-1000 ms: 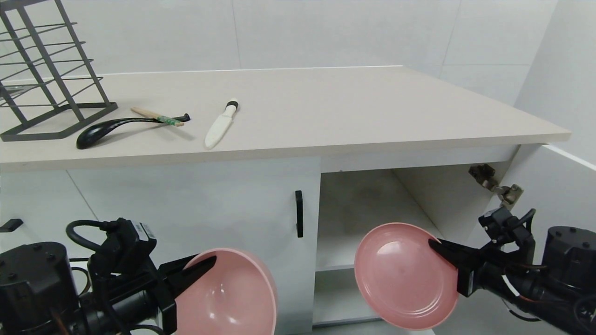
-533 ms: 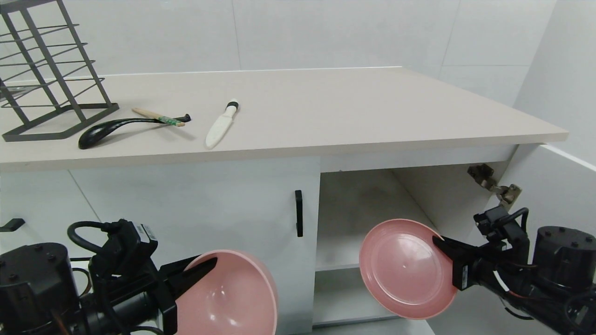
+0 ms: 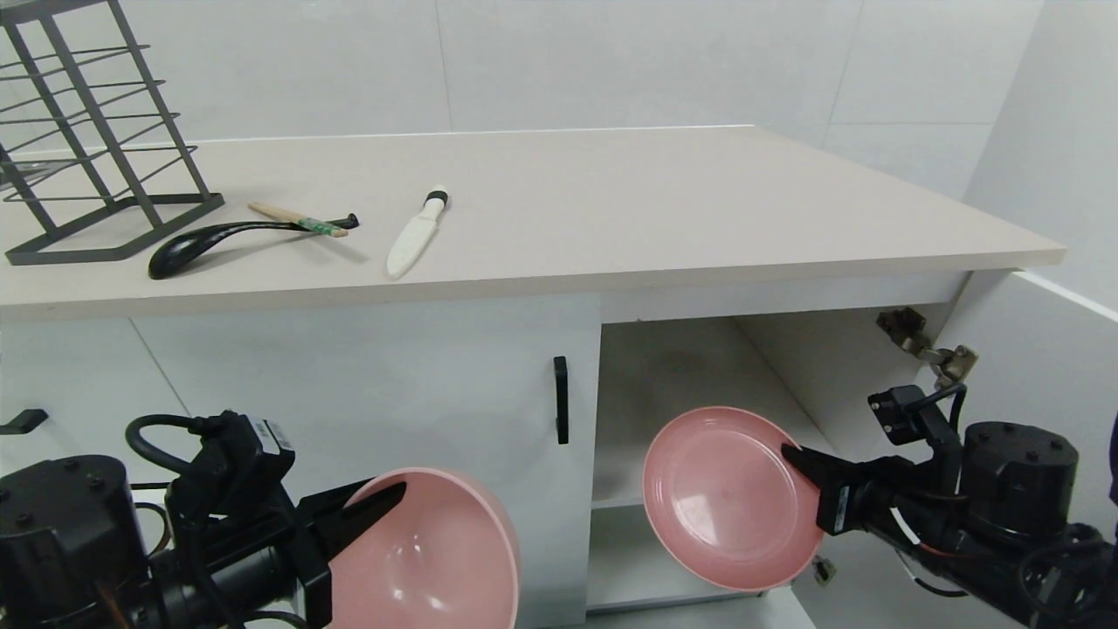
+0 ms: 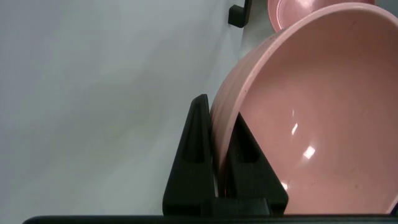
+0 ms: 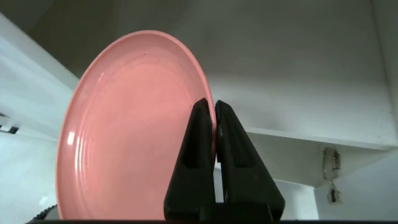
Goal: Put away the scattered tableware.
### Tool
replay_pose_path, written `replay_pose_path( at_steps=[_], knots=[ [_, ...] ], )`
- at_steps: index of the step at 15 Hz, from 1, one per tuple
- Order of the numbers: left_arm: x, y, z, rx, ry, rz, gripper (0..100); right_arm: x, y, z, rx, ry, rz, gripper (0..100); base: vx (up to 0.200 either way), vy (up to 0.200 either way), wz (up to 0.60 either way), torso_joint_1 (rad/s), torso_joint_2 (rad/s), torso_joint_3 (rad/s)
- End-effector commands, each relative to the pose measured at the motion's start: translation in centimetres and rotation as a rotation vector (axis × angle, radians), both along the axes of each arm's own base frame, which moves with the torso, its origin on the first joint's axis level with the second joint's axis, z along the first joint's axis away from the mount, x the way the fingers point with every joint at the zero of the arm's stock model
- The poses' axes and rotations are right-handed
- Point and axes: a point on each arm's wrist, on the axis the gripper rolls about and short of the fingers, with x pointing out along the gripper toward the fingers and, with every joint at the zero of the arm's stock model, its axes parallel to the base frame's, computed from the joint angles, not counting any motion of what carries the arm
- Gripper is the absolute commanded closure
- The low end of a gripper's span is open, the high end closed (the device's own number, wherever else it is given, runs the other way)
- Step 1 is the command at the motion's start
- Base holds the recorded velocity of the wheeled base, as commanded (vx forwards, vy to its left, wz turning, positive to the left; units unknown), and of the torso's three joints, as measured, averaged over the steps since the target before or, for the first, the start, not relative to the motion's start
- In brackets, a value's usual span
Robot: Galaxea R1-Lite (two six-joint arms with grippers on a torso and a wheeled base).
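Right end effector [image 3: 789,453] is pinching the round pink plastic plate [image 3: 716,502] by its rim — left end effector [image 3: 399,489] is pinching the pink plastic bowl [image 3: 437,559].

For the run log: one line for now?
left gripper: shut on bowl | right gripper: shut on plate, at cabinet | counter: spoon, chopsticks, knife

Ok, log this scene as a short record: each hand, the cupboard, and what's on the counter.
left hand: shut on the rim of a pink bowl, low before the closed door
right hand: shut on the rim of a pink plate, held on edge at the cupboard opening
cupboard: right side open, open door swung out to the right
counter: chopsticks across a black spoon, white knife, wire rack at the left
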Motion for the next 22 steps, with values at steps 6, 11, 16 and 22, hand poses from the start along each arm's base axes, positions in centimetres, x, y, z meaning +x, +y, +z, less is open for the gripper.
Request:
replay_pose_path(
  at_steps=[6,11,16,22],
  knots=[
    [0.1,0.1,-0.1,0.001,0.004,0.005,100,1.0,1.9,-0.1,-0.018,-0.042,0.069,100,0.0,0.0,0.0,0.0,0.0,0.0],
    [0.1,0.1,-0.1,0.001,0.004,0.008,100,-0.9,0.7,-0.7,-0.153,-0.021,0.099,100,0.0,0.0,0.0,0.0,0.0,0.0],
    [0.1,0.0,-0.1,0.001,0.006,0.003,100,2.7,1.6,-1.2,0.004,-0.021,0.018,100,0.0,0.0,0.0,0.0,0.0,0.0],
    [0.0,0.0,0.1,-0.003,-0.004,0.0,100,7.2,2.3,-6.8,0.051,0.082,-0.042,100,0.0,0.0,0.0,0.0,0.0,0.0]
  ],
)
